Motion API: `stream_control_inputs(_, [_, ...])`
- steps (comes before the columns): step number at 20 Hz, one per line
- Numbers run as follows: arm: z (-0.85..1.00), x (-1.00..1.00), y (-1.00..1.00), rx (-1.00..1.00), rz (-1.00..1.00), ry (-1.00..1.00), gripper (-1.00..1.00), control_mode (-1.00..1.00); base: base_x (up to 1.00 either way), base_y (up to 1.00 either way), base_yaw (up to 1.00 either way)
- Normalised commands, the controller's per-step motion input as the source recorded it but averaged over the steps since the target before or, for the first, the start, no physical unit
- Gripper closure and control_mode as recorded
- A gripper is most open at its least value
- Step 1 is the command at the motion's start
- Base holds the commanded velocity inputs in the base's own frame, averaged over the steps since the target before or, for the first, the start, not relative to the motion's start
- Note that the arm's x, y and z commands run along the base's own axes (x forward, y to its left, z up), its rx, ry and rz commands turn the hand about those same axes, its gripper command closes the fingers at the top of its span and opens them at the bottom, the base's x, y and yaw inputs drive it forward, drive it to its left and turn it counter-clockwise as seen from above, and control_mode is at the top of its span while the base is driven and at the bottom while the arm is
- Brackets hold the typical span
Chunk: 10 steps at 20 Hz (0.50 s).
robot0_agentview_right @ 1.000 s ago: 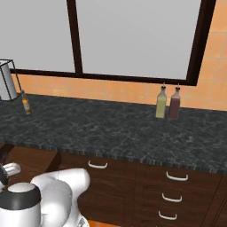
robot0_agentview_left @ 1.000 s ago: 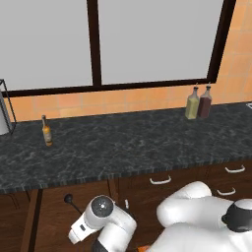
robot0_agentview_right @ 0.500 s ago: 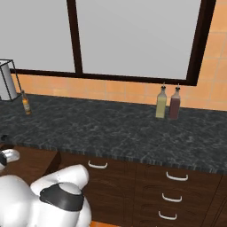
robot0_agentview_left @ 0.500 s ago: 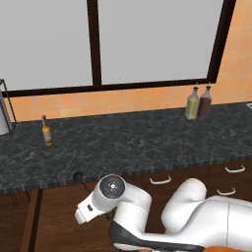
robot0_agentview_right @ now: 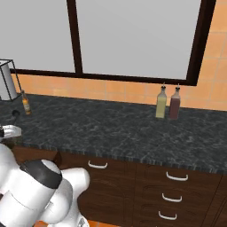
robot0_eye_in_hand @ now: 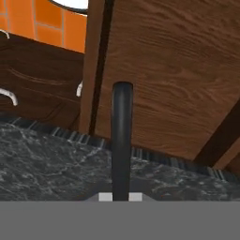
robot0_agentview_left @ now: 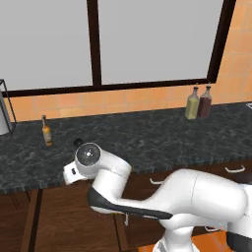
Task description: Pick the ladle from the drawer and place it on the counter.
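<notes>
The ladle's small round black bowl [robot0_agentview_left: 77,142] pokes up above the front edge of the black speckled counter [robot0_agentview_left: 162,138], just behind the arm's big joint. From the right base view the bowl [robot0_agentview_right: 16,113] stands above my gripper [robot0_agentview_right: 9,131] at the far left. In the hand view the ladle's slender black handle [robot0_eye_in_hand: 122,140] rises straight from between my fingertips, and the gripper [robot0_eye_in_hand: 121,197] is shut on it. Behind the handle lie the counter's edge [robot0_eye_in_hand: 47,159] and the light-brown wood of the drawer [robot0_eye_in_hand: 178,70].
A small amber bottle [robot0_agentview_left: 47,131] stands on the counter just left of the ladle. Two taller bottles [robot0_agentview_left: 193,103] stand at the back right under the window. A metal rack [robot0_agentview_left: 4,110] sits at the far left. Narrow dark drawers with white handles [robot0_agentview_right: 176,176] run under the counter.
The arm has swung upward with the ladle, from below the counter's edge to level with its front. The bowl now stands above the counter edge.
</notes>
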Motion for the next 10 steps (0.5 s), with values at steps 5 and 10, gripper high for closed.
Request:
stream_control_inputs(5, [0.30,1.00,0.64,-0.30,-0.22,0.27,1.00,-1.00,0.00,0.00,0.00])
stream_control_inputs(10, [-0.82,1.00,-0.80,-0.01,-0.01,0.20,1.00,-1.00,0.00,0.00,0.00])
